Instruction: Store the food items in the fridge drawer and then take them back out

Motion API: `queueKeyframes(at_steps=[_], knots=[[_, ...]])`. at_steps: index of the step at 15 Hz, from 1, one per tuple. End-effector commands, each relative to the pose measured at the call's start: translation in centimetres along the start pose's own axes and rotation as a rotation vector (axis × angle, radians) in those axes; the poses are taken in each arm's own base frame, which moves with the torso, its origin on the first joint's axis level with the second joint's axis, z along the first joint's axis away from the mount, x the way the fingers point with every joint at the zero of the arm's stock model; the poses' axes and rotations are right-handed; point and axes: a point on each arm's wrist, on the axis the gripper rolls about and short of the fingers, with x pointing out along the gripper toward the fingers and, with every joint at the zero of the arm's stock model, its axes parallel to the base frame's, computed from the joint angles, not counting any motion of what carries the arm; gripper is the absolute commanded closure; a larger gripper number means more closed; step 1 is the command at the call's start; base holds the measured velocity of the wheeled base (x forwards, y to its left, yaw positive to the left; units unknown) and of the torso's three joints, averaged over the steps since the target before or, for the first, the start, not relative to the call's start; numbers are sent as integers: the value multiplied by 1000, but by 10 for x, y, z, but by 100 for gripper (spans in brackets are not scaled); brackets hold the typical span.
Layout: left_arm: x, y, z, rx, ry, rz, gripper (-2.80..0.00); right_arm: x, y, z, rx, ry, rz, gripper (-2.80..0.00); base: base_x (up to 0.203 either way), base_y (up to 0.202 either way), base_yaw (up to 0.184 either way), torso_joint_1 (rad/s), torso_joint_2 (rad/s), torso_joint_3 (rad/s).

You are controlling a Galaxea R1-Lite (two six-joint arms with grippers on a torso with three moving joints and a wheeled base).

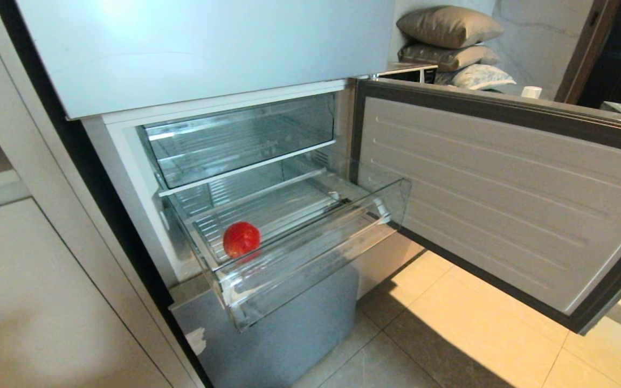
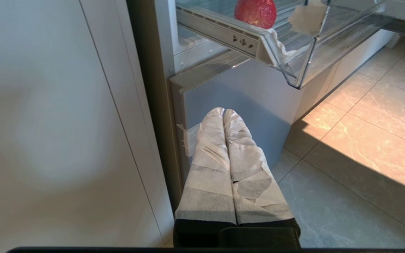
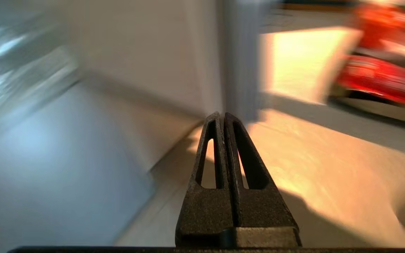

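One round red fruit lies at the front left of the clear plastic fridge drawer, which stands pulled out of the open fridge. From the left wrist view the same fruit shows above, inside the drawer. My left gripper, wrapped in white tape, is shut and empty, low beside the grey-blue lower fridge panel. My right gripper is shut and empty, near the floor by the fridge; its view is smeared. Neither arm shows in the head view.
The fridge door stands swung open to the right, over the tiled floor. A pale cabinet flanks the fridge on the left. A second clear drawer sits above. Blurred red shapes lie at the right wrist view's edge.
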Motion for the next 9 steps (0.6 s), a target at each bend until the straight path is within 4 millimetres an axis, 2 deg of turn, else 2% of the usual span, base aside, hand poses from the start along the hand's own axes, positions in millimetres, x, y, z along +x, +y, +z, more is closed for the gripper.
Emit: queueKeyframes(at_steps=[1,4,6,8,9], knots=[[0,0,0,0,1,1,0,46,-7,19,78,127,-301,0,0,0,0,0,0,0],[0,0,0,0,1,0,0,72,-41,42,166,101,-554,0,0,0,0,0,0,0],[0,0,0,0,1,0,0,90,-68,59,208,96,-608,0,0,0,0,0,0,0],[0,0,0,0,1,0,0,110,-90,66,228,111,-605,-280,0,0,0,0,0,0],[0,0,0,0,1,0,0,120,-100,67,225,107,-603,-280,0,0,0,0,0,0]])
